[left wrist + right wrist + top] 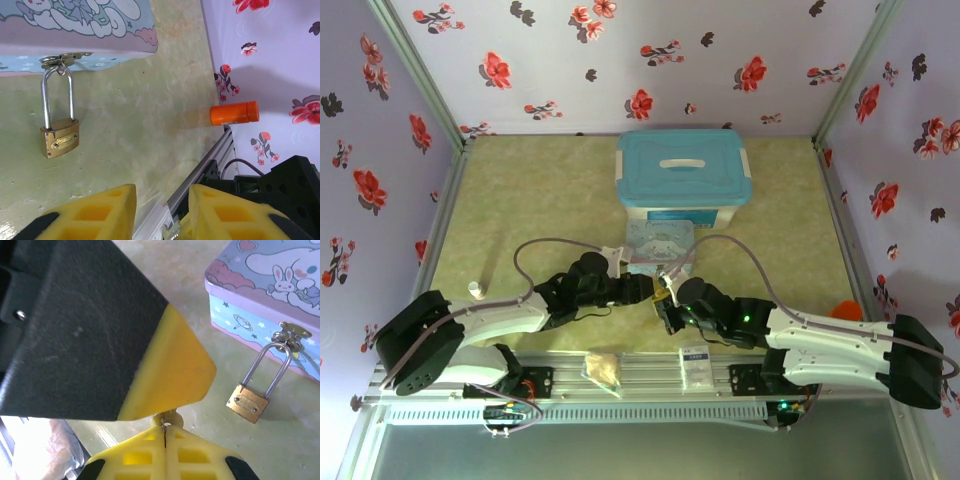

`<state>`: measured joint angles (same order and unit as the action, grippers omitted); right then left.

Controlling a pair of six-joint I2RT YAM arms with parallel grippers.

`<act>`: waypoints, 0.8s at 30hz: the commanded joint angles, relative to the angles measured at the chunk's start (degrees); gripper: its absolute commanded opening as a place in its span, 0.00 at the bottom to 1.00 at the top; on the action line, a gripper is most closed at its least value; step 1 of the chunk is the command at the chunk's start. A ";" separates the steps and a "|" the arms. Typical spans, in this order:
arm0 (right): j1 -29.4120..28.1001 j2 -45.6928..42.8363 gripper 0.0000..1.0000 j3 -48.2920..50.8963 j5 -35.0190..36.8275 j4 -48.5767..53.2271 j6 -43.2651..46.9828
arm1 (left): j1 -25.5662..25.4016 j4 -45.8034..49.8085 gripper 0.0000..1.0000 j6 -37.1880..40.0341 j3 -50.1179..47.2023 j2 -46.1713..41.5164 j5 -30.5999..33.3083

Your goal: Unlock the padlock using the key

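Just in front of the cartoon tin (260,290), right claw (165,434) is pressed together, with a small metal bit poking from its tips. It reads as the key (168,418); blade too small to see. Left claw (161,195) is right next to it, one of its fingers (165,365) overhanging the key; its jaws stand apart, a small metal bit seen between them. Padlock (246,404) is hooked through the hasp on the tin's front wall, shackle seated in the body, so locked. Its brass body lies on the worktop (145,125) just beside the tin. Blue-lidded box (683,170) sits behind the tin, orange cylinder (234,113) well apart from the tin by the wall. Step, my read: key in hand, lock not yet touched, maybe a handover or regrip between claws. Next needs the padlock body steadied, keyhole end turned toward the key, then blade lined up and pushed in. Risk: tiny key slips or twists in the pinch.
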<state>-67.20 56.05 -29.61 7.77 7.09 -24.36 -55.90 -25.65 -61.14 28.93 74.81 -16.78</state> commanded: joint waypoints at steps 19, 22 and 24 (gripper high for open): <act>10.41 -8.58 0.96 9.14 -10.92 -27.21 -9.66 | 6.55 -3.50 0.00 8.76 -2.81 -9.27 -0.63; 15.58 -7.23 0.96 10.09 -20.16 -36.14 -13.38 | 8.02 -2.64 0.00 12.37 -2.33 -13.75 -1.22; 16.78 -5.34 0.94 9.88 -24.49 -41.29 -14.57 | 8.38 -1.40 0.00 14.87 -1.61 -16.27 -1.73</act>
<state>-51.92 49.34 -20.21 -6.00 -20.80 -34.48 -48.12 -26.37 -52.27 26.44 61.73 -17.19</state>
